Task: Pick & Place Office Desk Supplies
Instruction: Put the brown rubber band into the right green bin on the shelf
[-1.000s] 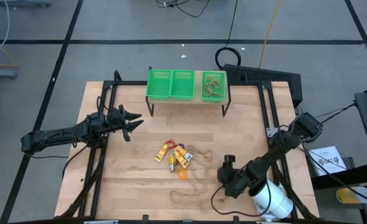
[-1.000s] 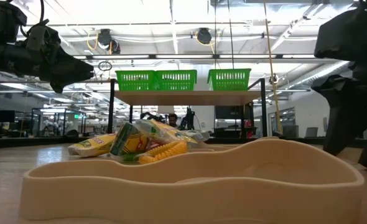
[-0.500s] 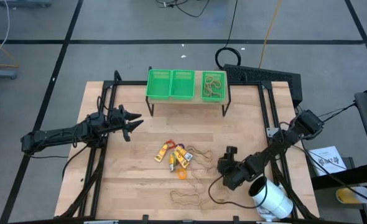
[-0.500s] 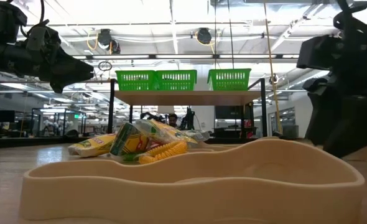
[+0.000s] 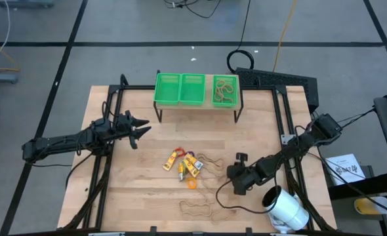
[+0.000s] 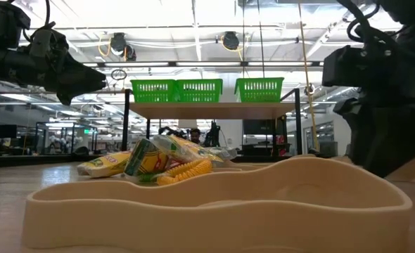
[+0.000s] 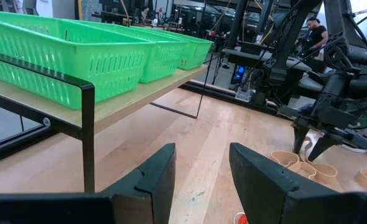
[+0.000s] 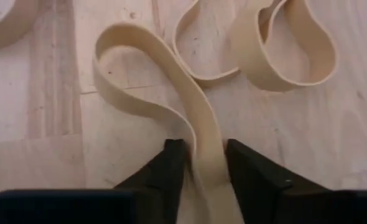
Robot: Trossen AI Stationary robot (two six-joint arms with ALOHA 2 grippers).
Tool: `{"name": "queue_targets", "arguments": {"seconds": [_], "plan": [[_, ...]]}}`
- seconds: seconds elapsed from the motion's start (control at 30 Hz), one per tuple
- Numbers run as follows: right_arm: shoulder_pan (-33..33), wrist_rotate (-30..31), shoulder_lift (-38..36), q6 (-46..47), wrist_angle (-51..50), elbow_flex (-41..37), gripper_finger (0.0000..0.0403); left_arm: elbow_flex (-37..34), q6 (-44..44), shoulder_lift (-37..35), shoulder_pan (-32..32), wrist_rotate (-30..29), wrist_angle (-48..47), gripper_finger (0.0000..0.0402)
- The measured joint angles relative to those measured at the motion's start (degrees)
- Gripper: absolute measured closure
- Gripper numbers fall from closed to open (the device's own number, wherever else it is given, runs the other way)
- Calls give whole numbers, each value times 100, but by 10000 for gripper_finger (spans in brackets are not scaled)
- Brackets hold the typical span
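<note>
Tan rubber bands (image 8: pixel 258 56) lie on the wooden table near its front right. My right gripper (image 8: pixel 205 163) points steeply down over them, open narrowly. One finger stands on each side of a strand of one band (image 8: pixel 203 134). In the high view that gripper (image 5: pixel 235 182) is right of a pile of small yellow, purple and white pieces (image 5: pixel 185 164) with an orange ring (image 5: pixel 192 184). Another band loop (image 5: pixel 197 208) lies near the front edge. My left gripper (image 7: pixel 202 168) waits open and level at the table's left (image 5: pixel 141 128), holding nothing. My right gripper comes from above, slanting down, with its fingers (image 8: pixel 171 165) close on both sides of a strand of the tan rubber band (image 8: pixel 207 152), across it. The band lies on the table. Whether the fingers touch the strand, I cannot tell.
A shelf at the table's far side carries three green baskets (image 5: pixel 193 88); the right one (image 5: pixel 225 90) holds rubber bands. A large white cylinder (image 5: pixel 285 206) lies at the front right corner, just in front of my right arm. In the low view a rubber band (image 6: pixel 214 204) fills the foreground.
My right gripper has gone toward the table's left edge and a little toward its far edge, turning slightly as it went. It now stands over the rubber bands right of the pile. The left arm has kept still.
</note>
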Motion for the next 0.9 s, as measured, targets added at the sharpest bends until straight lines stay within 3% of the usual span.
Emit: {"name": "queue_targets", "arguments": {"seconds": [0.23,0.47,0.67,0.9], "plan": [[-2,-131,-422,-203,152,-28,395,0,0,0,0,-1,-1,243],[-9,150,-1481,-531,1015,-21,397,0,-1,2,0,1,-7,243],[-265,571,-2139,-1588,2232,-13,397,0,0,0,0,-1,2,243],[-839,576,-2290,-3445,3658,-13,397,0,1,2,-2,1,-1,243]]}}
